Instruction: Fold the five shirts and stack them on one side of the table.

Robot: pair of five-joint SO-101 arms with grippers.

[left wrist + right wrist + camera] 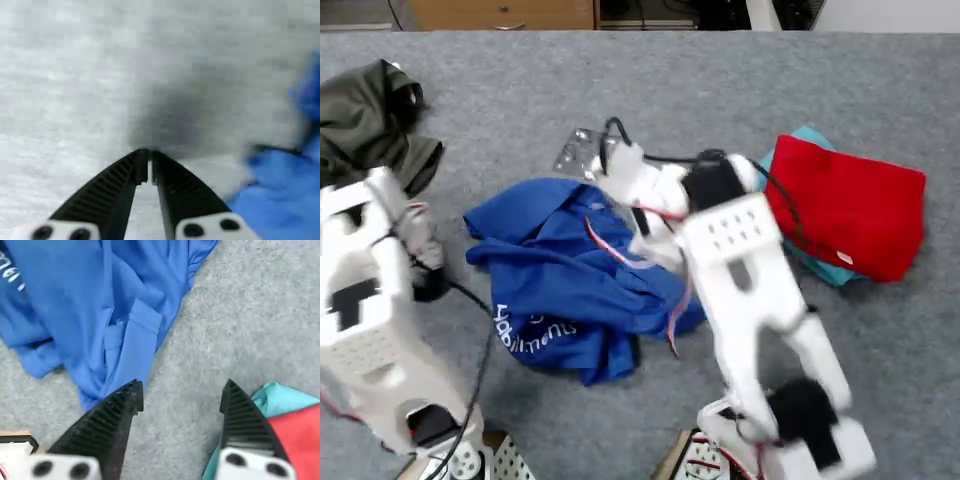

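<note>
A crumpled blue shirt (570, 280) with white print lies in the middle of the grey table. At the right, a folded red shirt (850, 205) rests on a teal shirt (810, 262). A dark olive shirt (365, 125) lies bunched at the far left. My right gripper (183, 387) is open above bare table just off the blue shirt's (100, 310) edge, with the teal shirt (280, 397) and the red shirt (300, 432) close by. My left gripper (149, 152) is shut and holds nothing, low over grey table beside the blue shirt (280, 200).
The right arm (735, 250) stretches from the front edge over the blue shirt's right side. The left arm (365, 320) stands at the front left, with a black cable (480, 340) trailing from it. Wooden furniture (500, 12) lines the far edge.
</note>
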